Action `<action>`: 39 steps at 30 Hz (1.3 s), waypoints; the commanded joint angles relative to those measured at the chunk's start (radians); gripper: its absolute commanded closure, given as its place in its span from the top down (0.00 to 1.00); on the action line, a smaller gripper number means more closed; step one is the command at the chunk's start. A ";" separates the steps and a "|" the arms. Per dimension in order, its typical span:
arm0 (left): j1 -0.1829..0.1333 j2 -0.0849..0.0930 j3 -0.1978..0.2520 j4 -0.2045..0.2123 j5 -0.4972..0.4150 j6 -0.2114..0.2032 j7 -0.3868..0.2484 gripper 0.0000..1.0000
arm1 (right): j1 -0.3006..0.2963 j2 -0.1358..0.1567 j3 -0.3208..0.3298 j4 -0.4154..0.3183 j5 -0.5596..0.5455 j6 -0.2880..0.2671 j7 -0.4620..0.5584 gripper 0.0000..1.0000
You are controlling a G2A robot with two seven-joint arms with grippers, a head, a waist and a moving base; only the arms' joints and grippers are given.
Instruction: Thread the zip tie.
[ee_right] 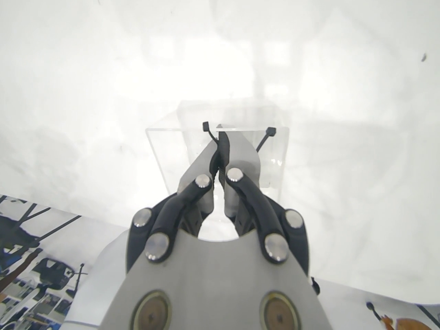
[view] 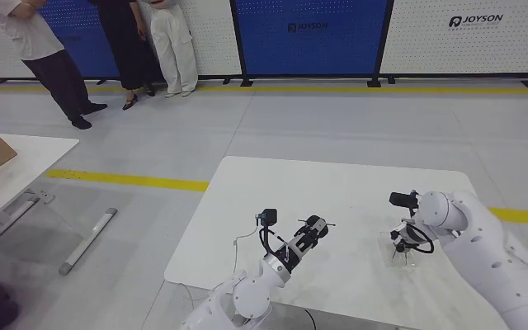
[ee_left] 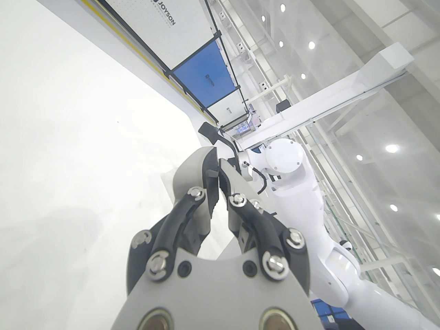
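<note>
A clear plastic holder (ee_right: 165,152) stands on the white table (view: 330,181) near its right side; in the top view the holder (view: 407,256) is right under my right gripper (view: 402,242). My right gripper (ee_right: 221,139) is shut on a black zip tie (ee_right: 208,129), whose head sticks out past the fingertips over the holder. A second black zip tie (ee_right: 268,136) leans inside the holder beside it. My left gripper (ee_left: 217,154) is shut, pointing across the table toward the right arm. From above, the left gripper (view: 316,224) is near the table's front middle, well apart from the holder.
The table's front edge (view: 214,285) runs just beside the left arm. Bare tabletop lies between the two grippers and toward the back. A second white table (view: 29,157) stands off to the far left across the floor.
</note>
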 commanded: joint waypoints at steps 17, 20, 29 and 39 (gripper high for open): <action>0.000 0.000 0.000 0.000 0.000 0.000 0.000 0.00 | -0.308 0.121 0.374 -0.421 0.046 0.014 -0.099 0.00; 0.000 0.000 0.000 0.000 0.000 0.000 0.000 0.00 | -0.408 0.142 0.482 -0.527 0.094 -0.004 -0.144 0.00; 0.000 0.000 0.000 0.000 0.000 0.000 0.000 0.00 | -0.502 0.157 0.579 -0.601 0.170 -0.066 -0.159 0.00; 0.000 0.000 0.000 0.000 0.000 0.000 0.000 0.00 | -0.541 0.141 0.566 -0.647 0.255 -0.021 -0.357 0.00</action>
